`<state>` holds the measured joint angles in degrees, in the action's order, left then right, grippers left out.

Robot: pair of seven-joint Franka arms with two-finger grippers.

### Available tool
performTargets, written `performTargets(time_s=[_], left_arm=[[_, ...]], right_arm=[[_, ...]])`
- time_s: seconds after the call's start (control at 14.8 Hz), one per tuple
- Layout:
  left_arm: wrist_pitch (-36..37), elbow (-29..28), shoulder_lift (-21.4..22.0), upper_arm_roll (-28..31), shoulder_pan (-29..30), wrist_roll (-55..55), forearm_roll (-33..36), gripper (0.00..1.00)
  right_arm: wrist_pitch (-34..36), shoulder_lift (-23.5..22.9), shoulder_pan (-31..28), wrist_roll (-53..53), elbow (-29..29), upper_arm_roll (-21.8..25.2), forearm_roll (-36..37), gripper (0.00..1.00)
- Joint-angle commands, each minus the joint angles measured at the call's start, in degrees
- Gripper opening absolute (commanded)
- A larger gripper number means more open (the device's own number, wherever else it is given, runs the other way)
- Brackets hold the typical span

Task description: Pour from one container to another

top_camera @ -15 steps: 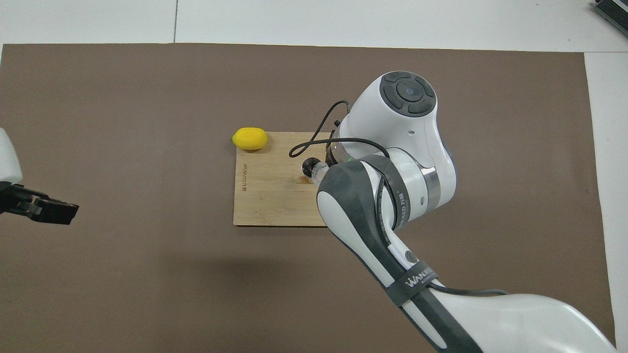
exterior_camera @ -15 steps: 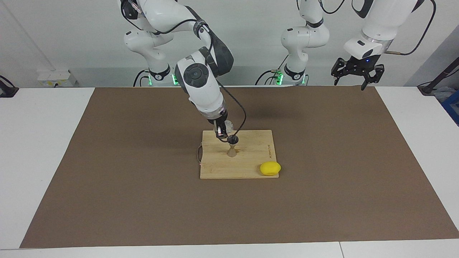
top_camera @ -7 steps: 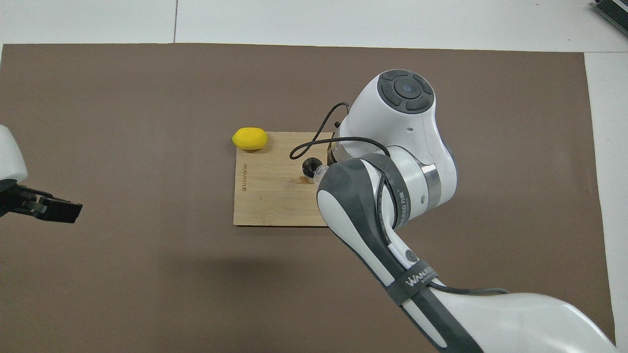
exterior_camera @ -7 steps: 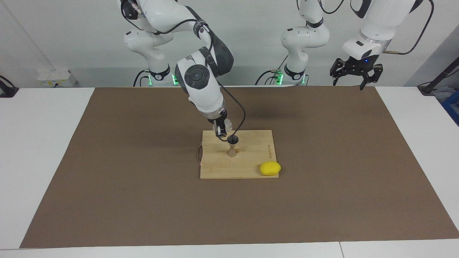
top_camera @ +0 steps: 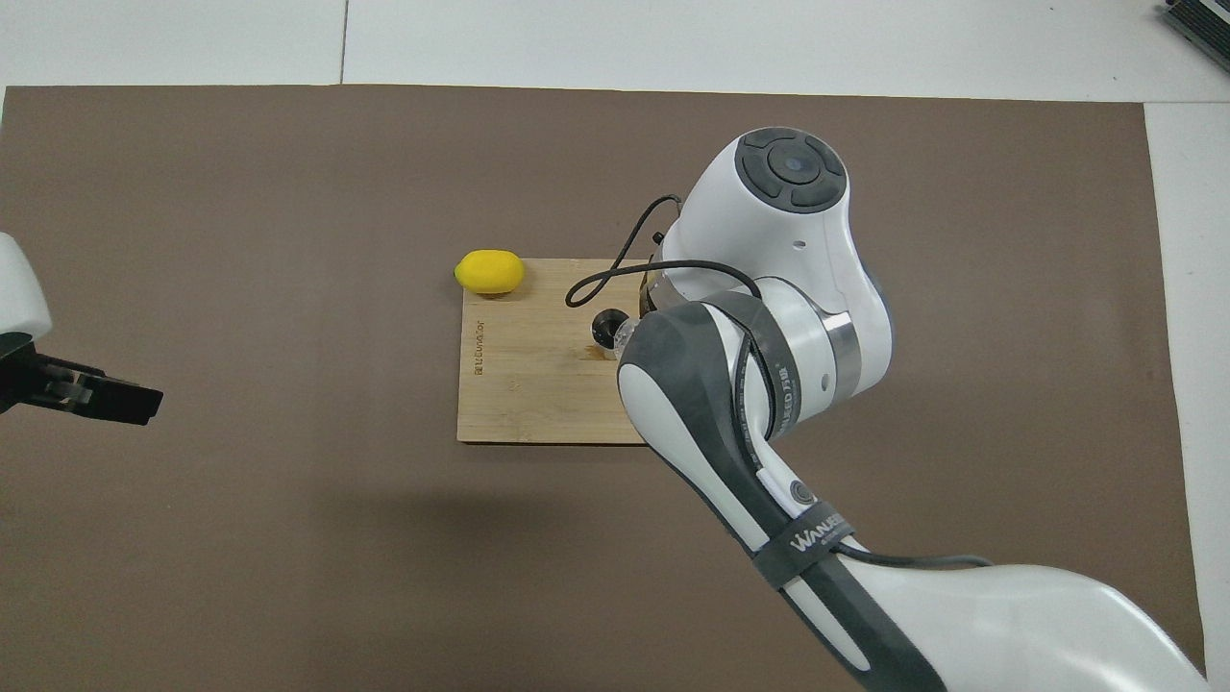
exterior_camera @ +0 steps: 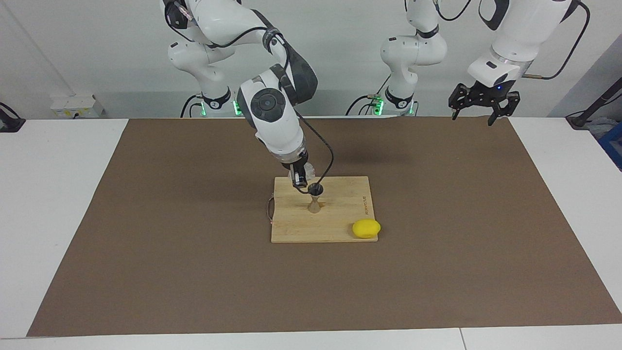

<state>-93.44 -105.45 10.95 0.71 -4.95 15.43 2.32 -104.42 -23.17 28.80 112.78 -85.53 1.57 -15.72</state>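
Glass cup (exterior_camera: 307, 171) is held tipped over the jigger (exterior_camera: 315, 198), centre of the frame in the facing view, over the cutting board (exterior_camera: 340, 214). In the overhead view only a sliver of clear glass (top_camera: 627, 333) is seen at the dark jigger mouth (top_camera: 605, 327); the rest is hidden under the arm.

Change over the last second: small. The cup and right gripper (exterior_camera: 300, 177) are held still, while the tilt over the jigger mouth is kept. This is read as late pour; no stream can be made out, and the liquid level cannot be told.

The cup is pinched by the right gripper's jaws. The cup looks small, clear and thick-walled; the jigger is a metal hourglass, upright, mid-board.

A lemon (exterior_camera: 366, 228) is placed at the board's lower right corner in the facing view, well apart from the pour.

The left gripper (exterior_camera: 478, 101) is parked at upper right in the facing view, above the mat edge, jaws spread, nothing held. It is waiting.
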Motion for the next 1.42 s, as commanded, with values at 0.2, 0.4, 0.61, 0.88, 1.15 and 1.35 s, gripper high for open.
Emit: performTargets(time_s=[0.2, 0.4, 0.61, 0.88, 1.15, 1.35], left_arm=[[0.1, 8.76, -7.96, 0.18, -0.77, -3.73, -0.74, 1.0], [1.24, 8.33, -7.35, -0.79, -0.68, -6.62, -0.74, 1.0], [0.63, 7.37, -6.56, -5.78, 3.61, -8.13, -0.65, 1.0], [0.36, 7.36, -6.56, -7.3, 5.39, -8.05, -0.65, 1.0], [-0.6, 7.19, -6.65, -7.74, 5.56, -8.13, -0.65, 1.0], [-1.39, 6.58, -6.91, -7.65, 5.65, -8.13, -0.65, 1.0]], right_arm=[[4.22, -3.54, -0.93, 0.51, 5.89, -0.52, 2.98, 0.0], [4.84, -3.99, -0.93, 0.95, 6.25, -0.52, 3.07, 0.0], [5.28, -4.16, -0.93, 1.13, 6.69, -0.52, 3.68, 0.0], [7.65, -6.27, -0.93, 2.01, 10.12, -0.43, 3.94, 0.0], [8.97, -7.32, -0.93, 2.62, 11.95, -0.43, 4.82, 0.0], [10.99, -8.91, -0.93, 3.41, 15.12, -0.34, 4.91, 0.0]])
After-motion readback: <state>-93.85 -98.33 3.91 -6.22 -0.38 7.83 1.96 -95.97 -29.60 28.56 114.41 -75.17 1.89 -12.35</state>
